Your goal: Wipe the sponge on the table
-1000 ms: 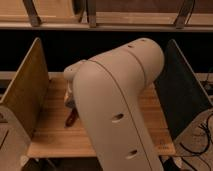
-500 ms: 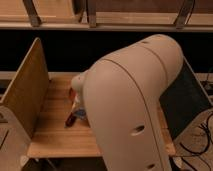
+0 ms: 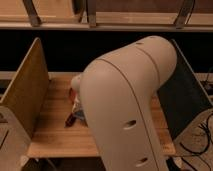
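- Gripper (image 3: 75, 111) sits low over the table's left-centre, mostly hidden behind the arm; fingers pressed together; a small dark-red piece (image 3: 69, 119) lies at its tip on the wood; held or not, cannot tell
- Arm (image 3: 125, 100): bulky, smooth cream shell, arching from near right toward the left
- Table (image 3: 55, 135): light-brown grained planks, spanning the middle between upright side panels (image 3: 22, 95)

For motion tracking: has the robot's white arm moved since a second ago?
Yes. The white arm swung toward the dark side panel, now overlapping it; the end effector sits at its left edge, above the table.
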